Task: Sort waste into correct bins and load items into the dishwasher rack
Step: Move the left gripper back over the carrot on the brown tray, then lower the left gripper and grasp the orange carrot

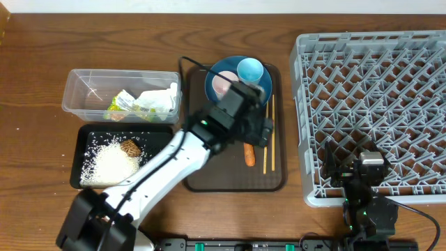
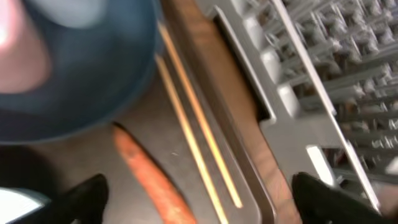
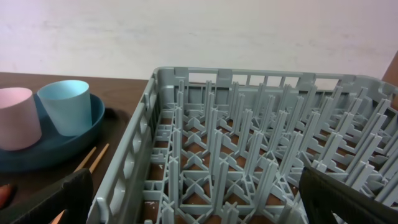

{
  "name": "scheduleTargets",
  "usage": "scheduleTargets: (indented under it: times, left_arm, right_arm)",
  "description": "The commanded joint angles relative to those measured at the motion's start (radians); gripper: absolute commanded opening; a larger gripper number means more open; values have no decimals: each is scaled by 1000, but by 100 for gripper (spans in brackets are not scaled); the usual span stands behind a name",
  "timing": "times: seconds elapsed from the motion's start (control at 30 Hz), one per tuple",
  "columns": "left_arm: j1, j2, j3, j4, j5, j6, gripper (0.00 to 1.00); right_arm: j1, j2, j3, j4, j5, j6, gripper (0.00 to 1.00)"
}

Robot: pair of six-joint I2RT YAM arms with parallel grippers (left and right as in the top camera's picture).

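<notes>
Though the left hand (image 2: 205, 202) gapes empty, the carrot (image 2: 152, 180) lies slantwise between its fingers; the open right hand (image 3: 205, 199) is farther off.

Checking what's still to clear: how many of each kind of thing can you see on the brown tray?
Plate: 1
Cups: 2, blue and pink
Chopsticks: 2
Carrot: 1
Bowl: 1
Total: 7 in view

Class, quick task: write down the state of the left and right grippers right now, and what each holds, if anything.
Left gripper: open, jaws wide apart, holding nothing.
Right gripper: open, jaws wide apart, holding nothing.
</notes>
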Motion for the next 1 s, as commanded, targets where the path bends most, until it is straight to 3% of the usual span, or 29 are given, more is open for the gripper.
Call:
scheduleTargets:
  times: [0.0, 0.1, 0.13, 0.27, 0.37, 0.73, 0.83, 0.97]
  left_arm:
    - [-21, 1, 9, 26, 2, -8, 98]
    - [-24, 2, 9, 59, -2, -26, 97]
    - [-26, 4, 9, 61, -38, -76, 92]
    - [-48, 30, 8, 22, -188, -183, 91]
    - [-82, 64, 8, 13, -198, -200, 81]
    - [-155, 183, 8, -40, -325, -213, 78]
    - [-153, 186, 8, -42, -338, -242, 70]
    - [-153, 190, 8, -38, -359, -286, 68]
  right_arm:
    - [-7, -3, -2, -3, -5, -8, 99]
    - [-7, -3, -2, -3, -5, -8, 99]
    - [-7, -3, -2, -3, -5, -8, 99]
    - [-7, -3, -2, -3, -5, -8, 99]
    - [-7, -3, -2, -3, -5, -8, 99]
    - [-7, -3, -2, -3, -5, -8, 99]
    - [-7, -3, -2, -3, -5, -8, 99]
    - [-7, -3, -2, -3, -5, -8, 99]
